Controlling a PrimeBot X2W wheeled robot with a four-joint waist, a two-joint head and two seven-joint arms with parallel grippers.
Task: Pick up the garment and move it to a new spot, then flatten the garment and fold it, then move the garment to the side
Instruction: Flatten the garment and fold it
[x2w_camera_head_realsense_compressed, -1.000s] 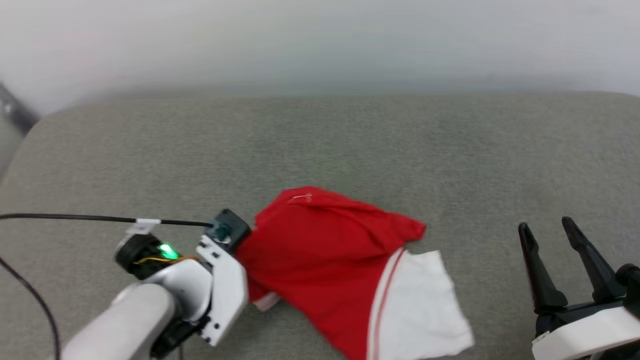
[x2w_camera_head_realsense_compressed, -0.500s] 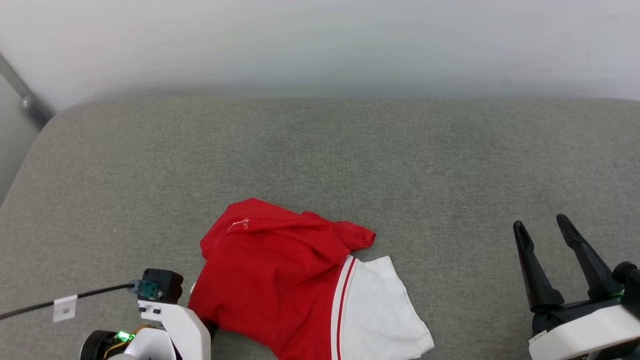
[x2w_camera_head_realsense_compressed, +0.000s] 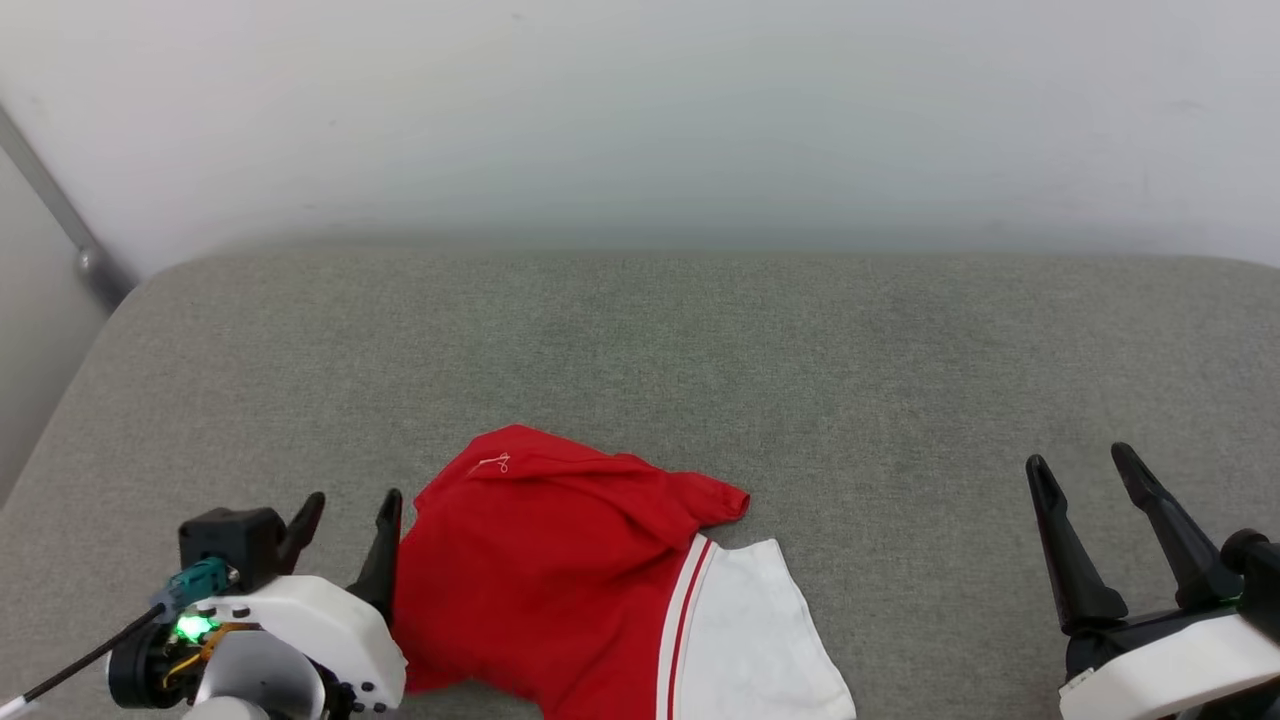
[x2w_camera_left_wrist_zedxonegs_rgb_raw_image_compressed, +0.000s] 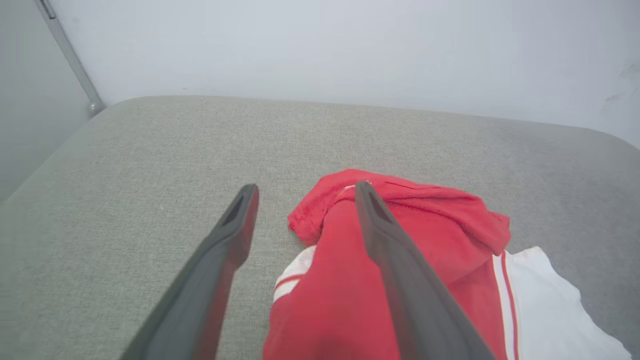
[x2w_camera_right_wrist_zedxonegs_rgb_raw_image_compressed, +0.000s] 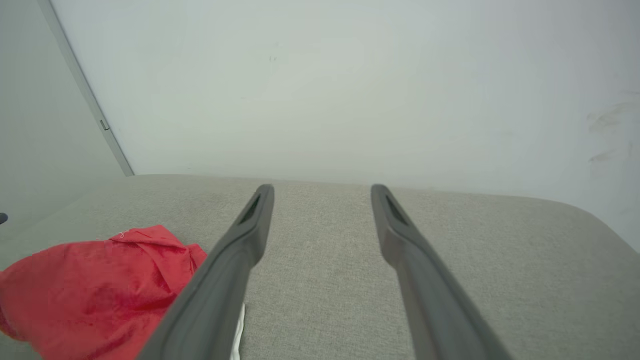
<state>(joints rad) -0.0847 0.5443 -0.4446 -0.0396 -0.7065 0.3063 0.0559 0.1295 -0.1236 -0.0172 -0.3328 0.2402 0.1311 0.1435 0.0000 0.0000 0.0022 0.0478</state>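
1. The garment (x2w_camera_head_realsense_compressed: 560, 590) lies crumpled on the grey cushion (x2w_camera_head_realsense_compressed: 700, 350) (one white sleeve spread flat)
2. The left gripper (x2w_camera_head_realsense_compressed: 355, 496) gapes wide, empty, just beside its edge
3. The right gripper (x2w_camera_head_realsense_compressed: 1078, 456) gapes wide, empty, well apart

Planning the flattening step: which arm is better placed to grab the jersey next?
Left. The left gripper is open right beside the garment's red edge. The right gripper, also open, sits well away over bare grey fabric surface.

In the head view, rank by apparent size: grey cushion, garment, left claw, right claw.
1. grey cushion
2. garment
3. right claw
4. left claw, fingers partly hidden by its own wrist, so the order of the two claws is unsure.
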